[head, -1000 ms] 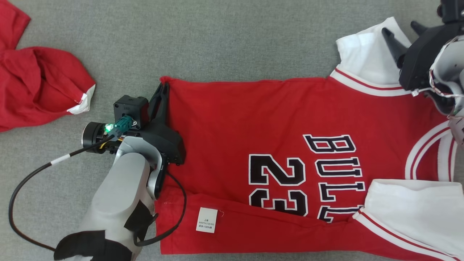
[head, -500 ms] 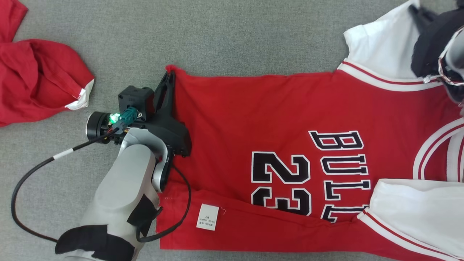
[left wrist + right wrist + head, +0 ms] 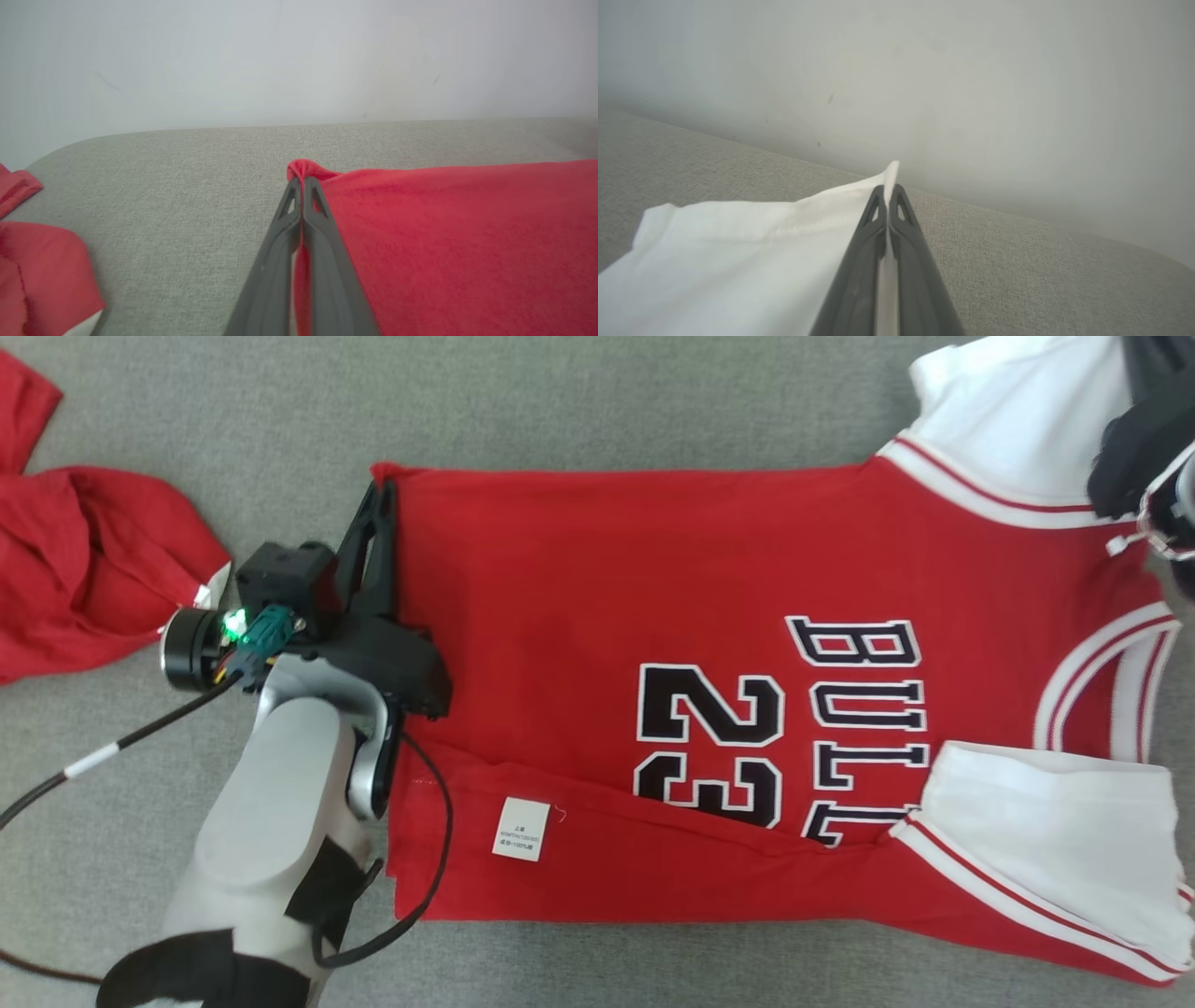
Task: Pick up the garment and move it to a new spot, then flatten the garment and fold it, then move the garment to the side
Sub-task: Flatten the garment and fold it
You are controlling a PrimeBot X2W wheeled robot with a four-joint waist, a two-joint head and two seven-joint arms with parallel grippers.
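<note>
The garment (image 3: 597, 616) is a red jersey with black "BULLS 23" lettering and white sleeves, lying spread on the grey cloth surface (image 3: 579, 401). Its near edge is folded over, showing a white label (image 3: 519, 829). My left gripper (image 3: 380, 497) is shut on the far hem corner; in the left wrist view the red corner (image 3: 303, 169) pokes out past the closed gripper (image 3: 301, 183). At the top right, my right gripper (image 3: 1141, 378) is shut on the far white sleeve (image 3: 1008, 420). The right wrist view shows the sleeve's edge (image 3: 738, 242) pinched in the gripper (image 3: 888, 190).
Another red garment (image 3: 84, 569) lies bunched at the left, close to my left wrist. A black cable (image 3: 93, 761) loops from the left arm. In both wrist views the grey surface ends at a pale wall (image 3: 299, 60).
My right gripper, open beside the white sleeve a second ago, has closed on it. Both arms have risen a little.
</note>
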